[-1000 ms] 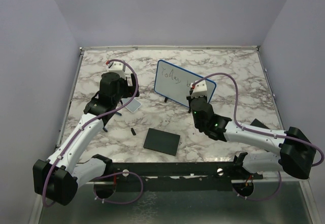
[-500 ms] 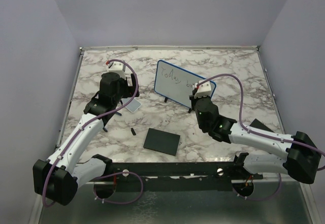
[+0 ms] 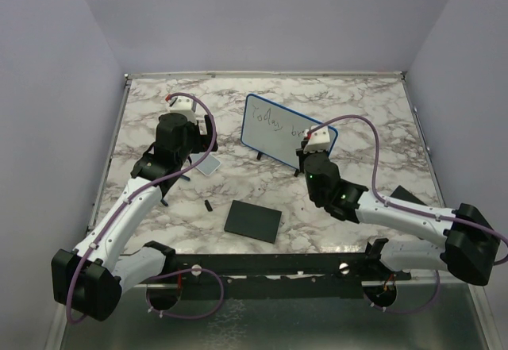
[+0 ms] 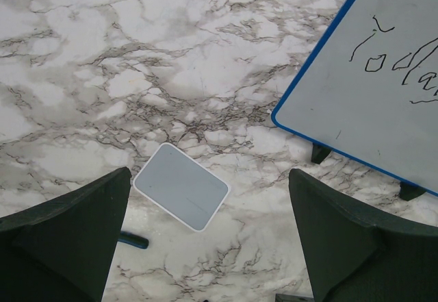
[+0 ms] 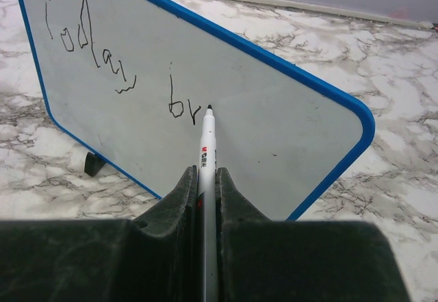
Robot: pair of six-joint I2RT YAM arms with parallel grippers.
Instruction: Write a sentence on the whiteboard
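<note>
clamped on a marker (image 5: pixel 207 137) with the right tool (image 5: pixel 207 175), tip at the whiteboard (image 5: pixel 274 110) just past the sentence (image 5: pixel 113 66); spread wide apart at the left tool (image 4: pixel 209 179), above a grey tile (image 4: pixel 181 196).

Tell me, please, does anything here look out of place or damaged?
Nothing looks spilled or broken. One small black piece, maybe a marker cap, lies loose on the table beside the black pad. The sentence on the whiteboard has uneven letters.
</note>
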